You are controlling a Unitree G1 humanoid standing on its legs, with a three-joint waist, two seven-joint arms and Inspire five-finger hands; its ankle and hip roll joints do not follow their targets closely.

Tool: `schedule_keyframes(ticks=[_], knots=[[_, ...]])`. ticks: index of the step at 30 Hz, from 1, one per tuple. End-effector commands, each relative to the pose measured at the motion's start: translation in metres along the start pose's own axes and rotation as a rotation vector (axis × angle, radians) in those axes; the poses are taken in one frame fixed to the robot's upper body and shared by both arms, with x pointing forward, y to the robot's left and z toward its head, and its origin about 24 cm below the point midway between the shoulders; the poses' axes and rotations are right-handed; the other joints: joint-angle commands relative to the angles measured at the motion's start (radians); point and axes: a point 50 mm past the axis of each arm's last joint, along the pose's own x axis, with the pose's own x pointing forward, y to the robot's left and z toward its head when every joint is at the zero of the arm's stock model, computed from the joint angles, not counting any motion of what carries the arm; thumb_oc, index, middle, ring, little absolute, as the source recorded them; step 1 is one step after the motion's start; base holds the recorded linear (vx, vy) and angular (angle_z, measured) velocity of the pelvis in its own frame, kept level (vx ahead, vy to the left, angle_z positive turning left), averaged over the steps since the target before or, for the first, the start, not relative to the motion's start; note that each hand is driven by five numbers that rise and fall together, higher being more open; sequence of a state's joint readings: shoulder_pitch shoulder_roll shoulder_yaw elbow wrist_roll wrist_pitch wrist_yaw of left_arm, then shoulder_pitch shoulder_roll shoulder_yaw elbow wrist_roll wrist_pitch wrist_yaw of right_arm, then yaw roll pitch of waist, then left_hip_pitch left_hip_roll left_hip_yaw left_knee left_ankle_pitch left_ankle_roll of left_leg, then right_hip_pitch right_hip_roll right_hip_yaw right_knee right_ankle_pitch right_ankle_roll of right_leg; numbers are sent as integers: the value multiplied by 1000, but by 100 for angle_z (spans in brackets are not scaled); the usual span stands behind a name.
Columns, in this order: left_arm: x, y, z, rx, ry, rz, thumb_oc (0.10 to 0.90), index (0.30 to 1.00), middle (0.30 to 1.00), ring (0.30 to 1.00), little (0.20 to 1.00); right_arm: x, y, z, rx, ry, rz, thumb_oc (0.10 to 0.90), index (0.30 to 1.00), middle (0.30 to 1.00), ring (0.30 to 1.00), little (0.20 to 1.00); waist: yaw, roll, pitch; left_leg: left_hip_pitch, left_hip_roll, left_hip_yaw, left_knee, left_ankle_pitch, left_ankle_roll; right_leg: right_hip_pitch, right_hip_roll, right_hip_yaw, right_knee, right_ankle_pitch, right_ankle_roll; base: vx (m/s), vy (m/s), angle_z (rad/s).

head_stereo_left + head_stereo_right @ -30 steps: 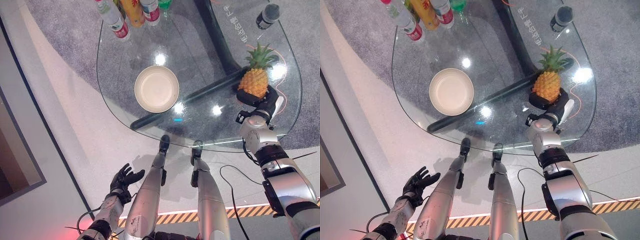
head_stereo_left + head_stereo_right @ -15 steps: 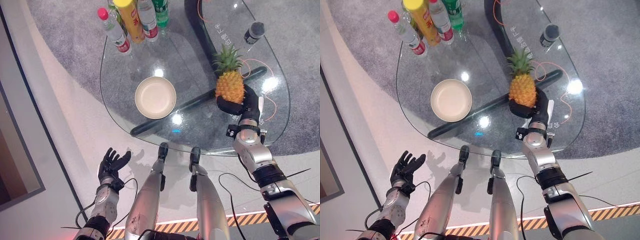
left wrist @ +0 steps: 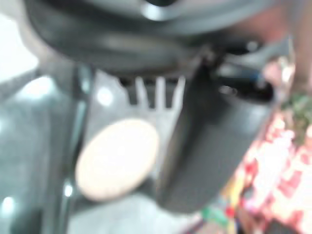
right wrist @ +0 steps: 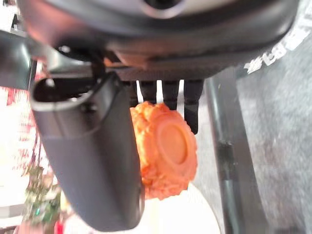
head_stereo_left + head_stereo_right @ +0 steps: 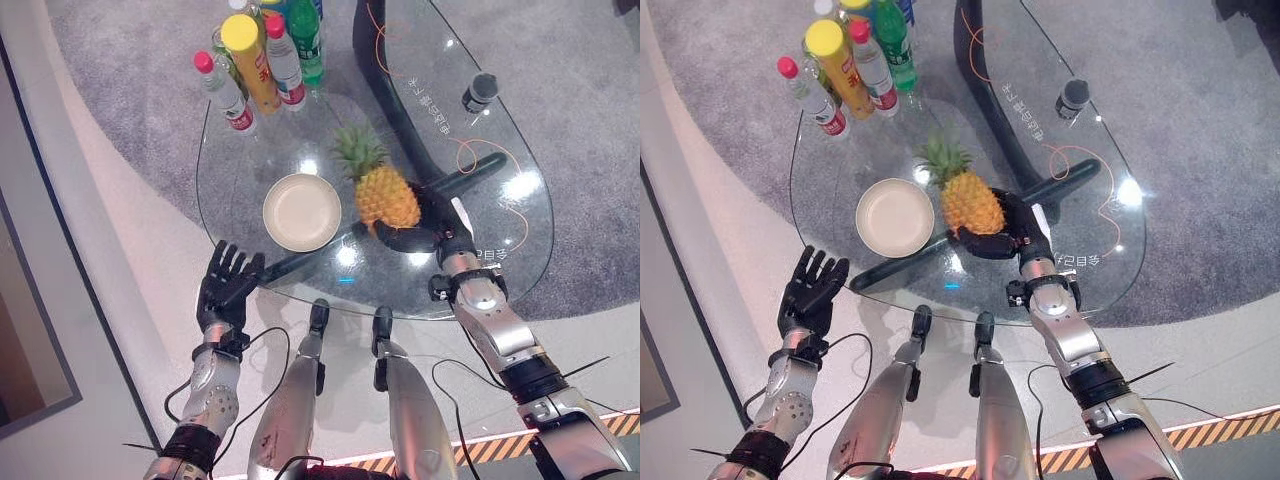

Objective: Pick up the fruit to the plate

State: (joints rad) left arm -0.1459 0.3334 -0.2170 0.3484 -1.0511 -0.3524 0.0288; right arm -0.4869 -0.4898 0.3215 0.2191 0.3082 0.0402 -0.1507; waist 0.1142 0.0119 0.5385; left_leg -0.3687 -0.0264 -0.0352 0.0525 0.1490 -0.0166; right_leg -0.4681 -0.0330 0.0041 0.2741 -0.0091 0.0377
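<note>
Right hand point(image 5: 992, 241) grips the pineapple point(image 5: 971, 203) from below, fingers and thumb curled around the orange body; crown tilted toward the table's far edge. Pineapple held above the glass table point(image 5: 1110, 265), just beside the plate point(image 5: 894, 217) on its right side, not on it. Plate sits near the table's near-left edge. Cluster of bottles point(image 5: 850, 62) stands at the far-left edge. Left hand point(image 5: 810, 291) open, fingers straight, raised just off the table's near-left edge, holding nothing.

The dark left hand point(image 3: 214, 146) has straight fingers point(image 3: 157, 92); past them a round cream plate point(image 3: 117, 158) lies on the glass surface point(image 3: 29, 161).
</note>
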Motion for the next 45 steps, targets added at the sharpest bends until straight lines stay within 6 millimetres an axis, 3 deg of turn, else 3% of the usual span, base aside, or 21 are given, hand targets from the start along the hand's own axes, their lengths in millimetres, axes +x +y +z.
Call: schedule_keyframes(ticks=[1,8,17,34,45], knots=[[3,-35,31,-48,-89,-262,800,900,900,900,900,-9,7,92,-39,-467,165,100,300,300,300,200,-15,-1,-18,10,-80,-57,102,-124,26,103,1,-89,-106,38,28,0,0,0],[3,-72,43,-151,-72,-470,800,900,900,900,900,-16,24,97,-97,-505,326,100,300,300,300,200,-15,-7,-18,4,-84,-56,100,-123,30,99,2,-86,-113,43,35,0,0,0],[1,-98,52,-248,-47,-619,800,900,900,900,900,-25,45,95,-145,-499,539,100,300,300,300,200,-10,-20,-18,-5,-88,-65,107,-125,32,98,3,-79,-115,46,42,2,-20,6],[-5,-115,52,-286,-11,-710,800,900,900,900,900,-41,84,82,-247,-430,981,100,300,300,300,200,12,-43,-18,-11,-94,-95,125,-135,32,103,8,-73,-110,44,46,13,-13,4],[-10,-117,34,-279,92,-691,800,900,900,900,900,-51,110,97,-212,-506,1124,100,300,300,300,200,32,-41,-18,-27,-103,-117,146,-142,35,93,7,-77,-103,44,45,17,-8,1]])
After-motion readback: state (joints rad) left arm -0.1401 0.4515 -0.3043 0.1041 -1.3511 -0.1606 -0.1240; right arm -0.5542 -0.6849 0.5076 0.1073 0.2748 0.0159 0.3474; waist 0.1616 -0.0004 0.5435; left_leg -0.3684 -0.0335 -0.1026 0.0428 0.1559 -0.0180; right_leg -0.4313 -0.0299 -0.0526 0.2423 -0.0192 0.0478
